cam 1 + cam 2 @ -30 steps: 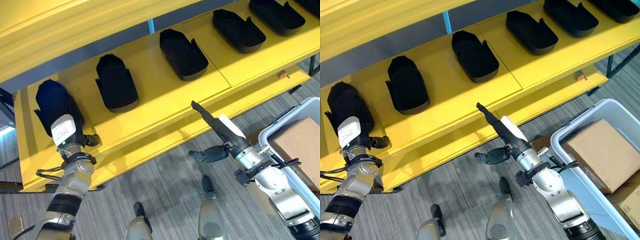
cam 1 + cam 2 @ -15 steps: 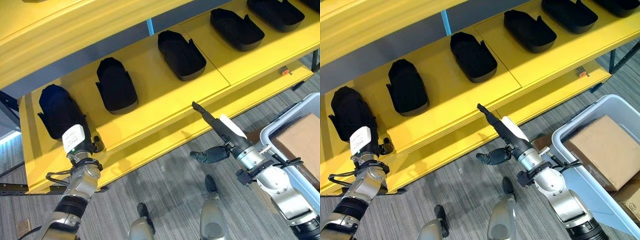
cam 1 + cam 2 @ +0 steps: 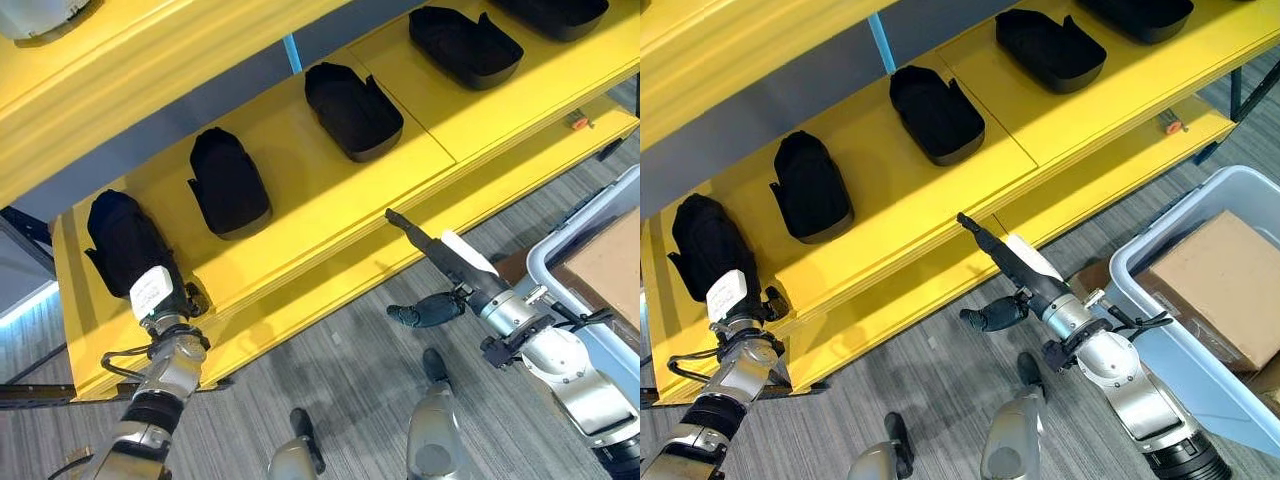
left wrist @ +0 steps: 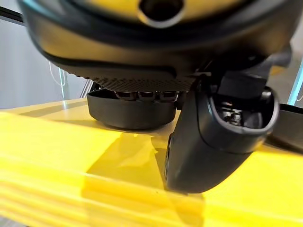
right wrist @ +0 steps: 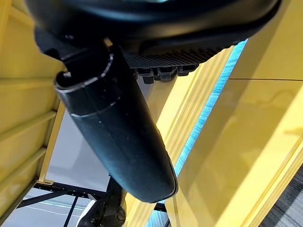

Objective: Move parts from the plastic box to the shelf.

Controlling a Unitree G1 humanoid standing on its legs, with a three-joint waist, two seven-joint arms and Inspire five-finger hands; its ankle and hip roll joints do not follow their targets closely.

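Several black moulded parts lie in a row on the yellow shelf [image 3: 330,190]. The leftmost part [image 3: 120,235] lies at the shelf's left end, and my left hand [image 3: 152,292] sits just in front of its near end. In the left wrist view its straight fingers reach over that part [image 4: 132,111], with the thumb [image 4: 213,137] hanging over the shelf's front edge. My right hand [image 3: 445,262] hovers open and empty in front of the shelf's lower ledge, fingers straight, thumb [image 5: 118,127] spread. The plastic box [image 3: 1195,380] stands on the floor at the right.
A brown cardboard box [image 3: 1220,270] lies in the plastic box. More black parts [image 3: 228,180] [image 3: 352,95] [image 3: 465,45] sit spaced along the shelf. A small red object [image 3: 572,122] rests on the lower ledge. Grey carpet lies below the shelf.
The camera has shifted. My left hand has shifted slightly at the leftmost part's near end. The right hand holds the same pose.
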